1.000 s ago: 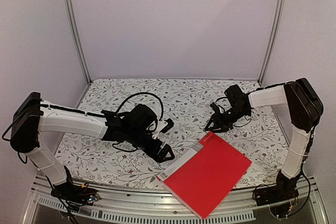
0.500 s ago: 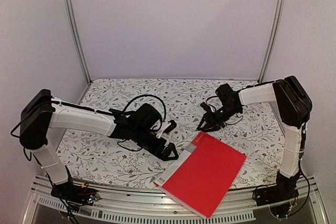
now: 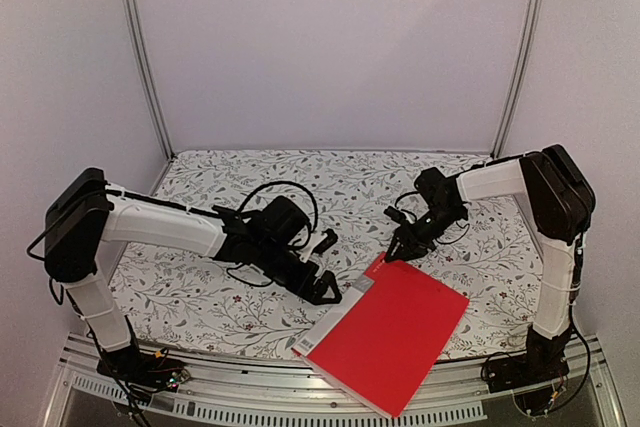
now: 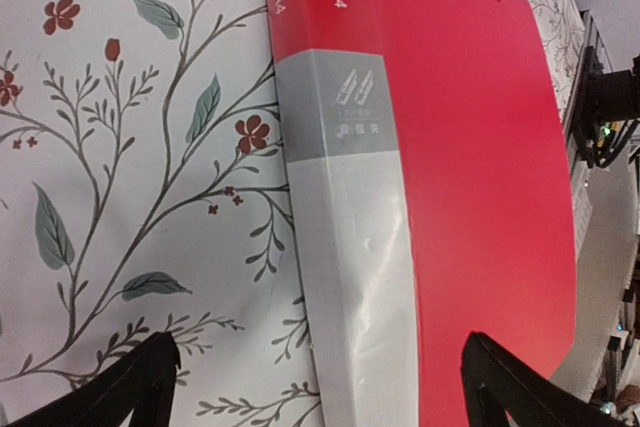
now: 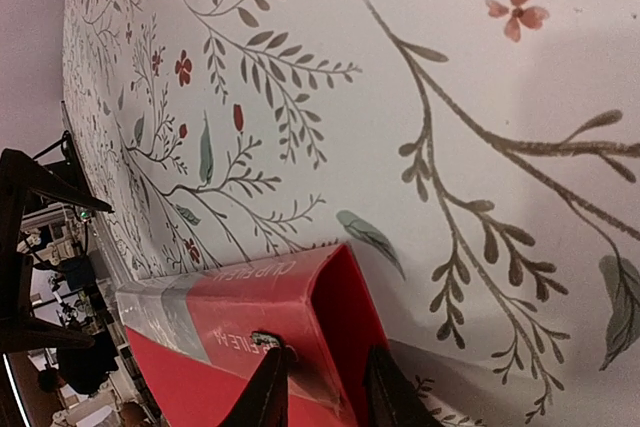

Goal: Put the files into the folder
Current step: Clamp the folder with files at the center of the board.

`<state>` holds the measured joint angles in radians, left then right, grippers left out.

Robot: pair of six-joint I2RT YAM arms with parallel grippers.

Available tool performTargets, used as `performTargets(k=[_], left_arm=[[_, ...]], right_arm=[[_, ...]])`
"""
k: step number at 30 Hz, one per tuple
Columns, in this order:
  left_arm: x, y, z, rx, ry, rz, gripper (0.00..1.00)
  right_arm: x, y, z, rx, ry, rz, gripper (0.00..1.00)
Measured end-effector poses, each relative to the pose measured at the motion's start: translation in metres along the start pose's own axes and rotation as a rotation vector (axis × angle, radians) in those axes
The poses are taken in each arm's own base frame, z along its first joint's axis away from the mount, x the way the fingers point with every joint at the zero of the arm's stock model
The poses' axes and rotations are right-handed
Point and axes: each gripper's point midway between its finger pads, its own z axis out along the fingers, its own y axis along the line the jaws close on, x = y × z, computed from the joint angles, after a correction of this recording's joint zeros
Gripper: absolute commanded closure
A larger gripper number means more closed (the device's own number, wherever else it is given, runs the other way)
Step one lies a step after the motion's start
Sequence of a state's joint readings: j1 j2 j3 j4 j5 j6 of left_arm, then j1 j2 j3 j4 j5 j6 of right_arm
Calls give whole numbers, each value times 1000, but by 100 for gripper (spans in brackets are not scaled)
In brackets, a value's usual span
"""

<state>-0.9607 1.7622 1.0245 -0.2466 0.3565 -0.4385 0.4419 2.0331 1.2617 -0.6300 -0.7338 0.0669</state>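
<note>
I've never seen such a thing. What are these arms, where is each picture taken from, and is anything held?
These are two robot arms bolted at the table's near edge, each ending in a two-fingered hand. The wide picture looks down from above and behind them; the other two come from small cameras on each wrist. On the flowered tablecloth lies a red folder, with a pale label along its spine. The left hand is wide open, facing the spine, holding nothing. The right hand has its fingers either side of the folder's far corner; whether they pinch it yet is unclear.
</note>
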Motion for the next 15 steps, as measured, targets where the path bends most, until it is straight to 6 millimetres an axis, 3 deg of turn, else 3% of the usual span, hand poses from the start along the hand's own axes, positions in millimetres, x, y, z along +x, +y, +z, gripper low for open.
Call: performTargets(k=[6,15], left_arm=[[-4,3,-2,-1,-7,-8,0],[-6,12,-2,-13,-8,-29,0]], right_arm=[[4,6,0,-42,13,-6,88],[-2,24,-4,-131,7,-31,97]])
